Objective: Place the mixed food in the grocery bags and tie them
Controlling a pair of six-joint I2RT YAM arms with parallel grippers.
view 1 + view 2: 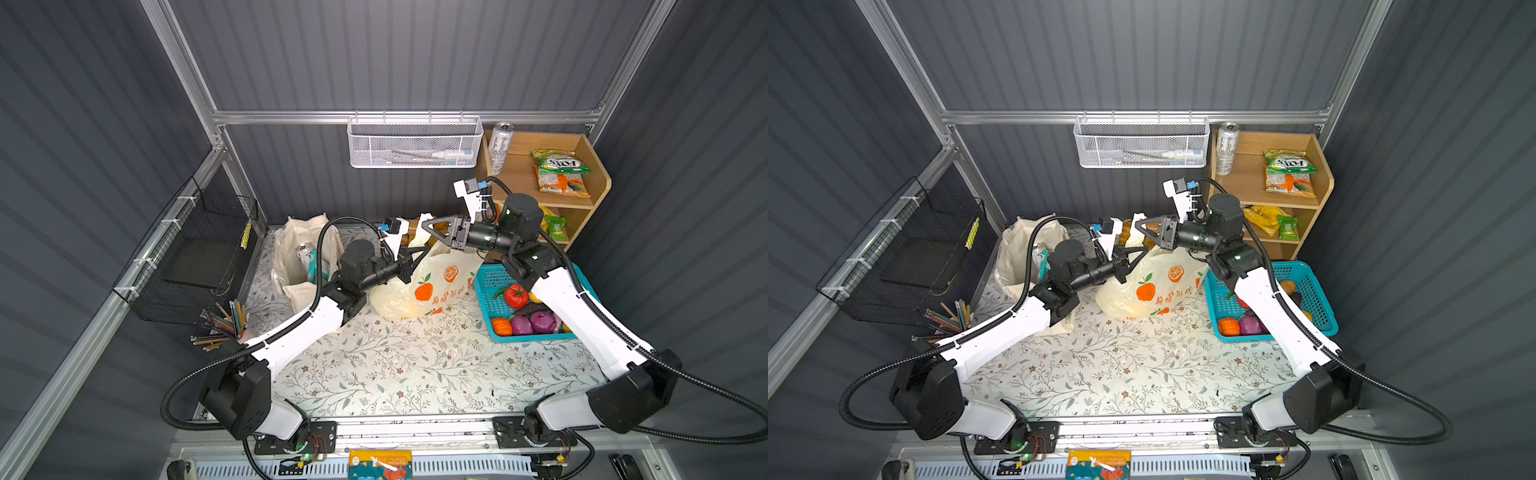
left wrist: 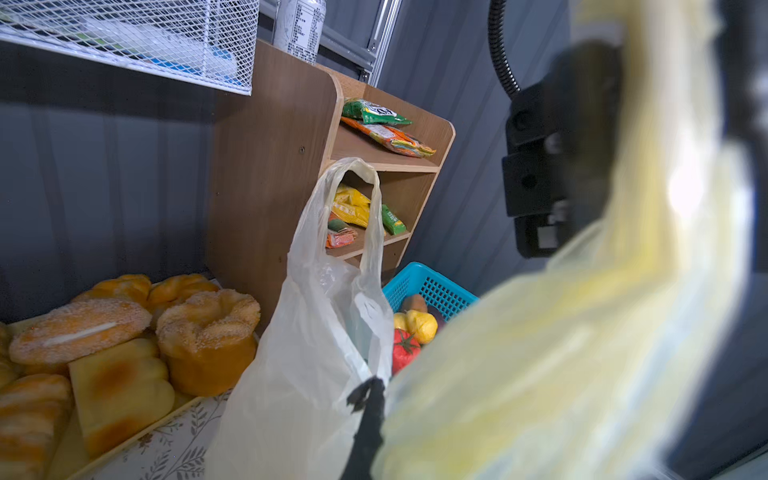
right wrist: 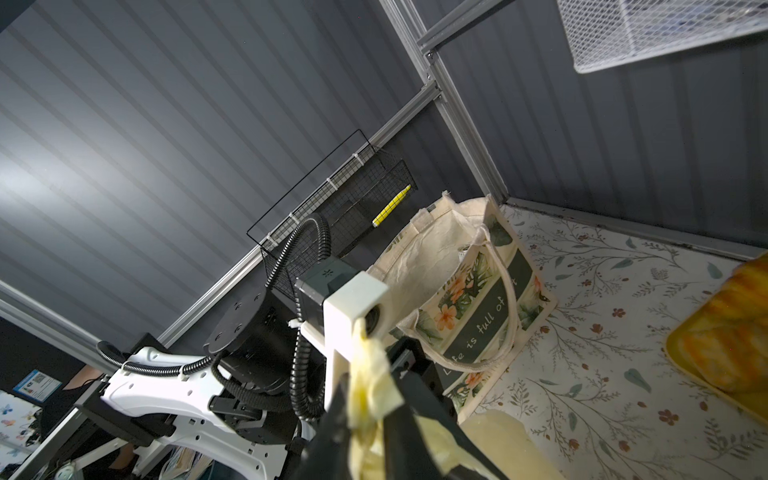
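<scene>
The pale-yellow plastic bag (image 1: 428, 286) (image 1: 1150, 286) with orange prints stands mid-table between both arms. My left gripper (image 1: 422, 250) (image 1: 1142, 250) (image 2: 370, 392) is shut on the bag's plastic near its mouth. One bag handle (image 3: 370, 374) stretches up past the left wrist camera. It runs between the parted fingers of my right gripper (image 1: 425, 227) (image 1: 1138, 227) (image 3: 368, 419), which is open. The other handle (image 2: 353, 199) stands up free. The cream canvas tote (image 1: 291, 253) (image 3: 478, 299) stands at the back left with a can (image 1: 304, 254) inside. Toy vegetables (image 1: 516, 296) lie in the teal basket (image 1: 488, 274).
A wooden shelf (image 1: 590, 178) at the back right holds a tall white can (image 1: 500, 147) and snack packets (image 1: 559, 166). A tray of bread (image 2: 83, 332) sits behind the plastic bag. A white mesh basket (image 1: 415, 143) hangs on the back wall. A black wire basket (image 1: 199, 249) and pencils (image 1: 224, 324) are on the left.
</scene>
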